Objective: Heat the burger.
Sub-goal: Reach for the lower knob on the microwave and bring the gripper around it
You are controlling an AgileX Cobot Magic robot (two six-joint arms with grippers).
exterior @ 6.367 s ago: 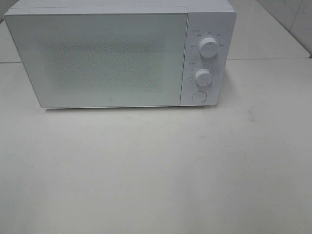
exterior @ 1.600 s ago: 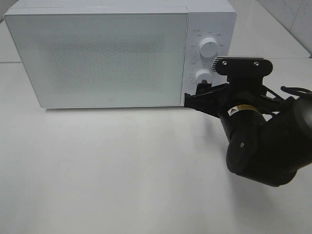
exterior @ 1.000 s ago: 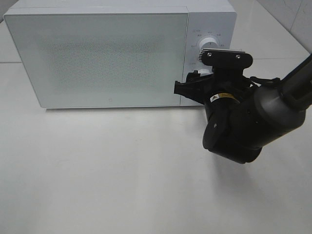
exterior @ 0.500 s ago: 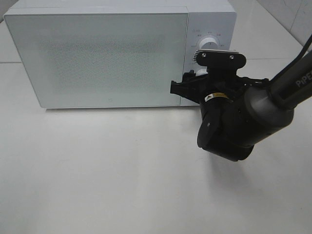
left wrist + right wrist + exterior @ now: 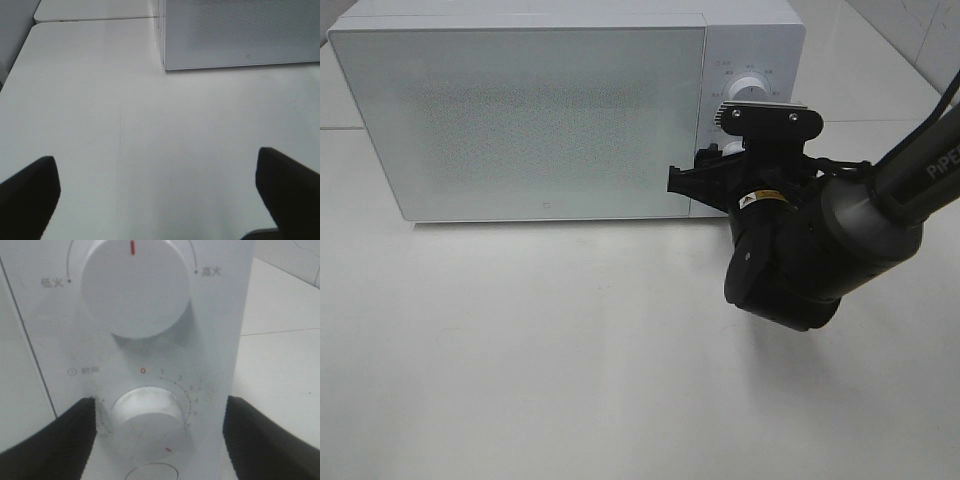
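Closing in on timer knob (image 5: 150,417): right gripper (image 5: 160,440) slid left along microwave (image 5: 750,35) panel, now settled, fingers (image 5: 50,440) apart astride knob, not gripping. Left gripper (image 5: 157,192) apart over table (image 5: 150,125). Burger unseen; door (image 5: 520,120) shut. Timer setting likely next.

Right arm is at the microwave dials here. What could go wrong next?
The right gripper stands open, its jaws wide of the timer knob; closing off-centre may slip or nudge the round button below. The burger is not visible through the frosted door, so the microwave might run empty.
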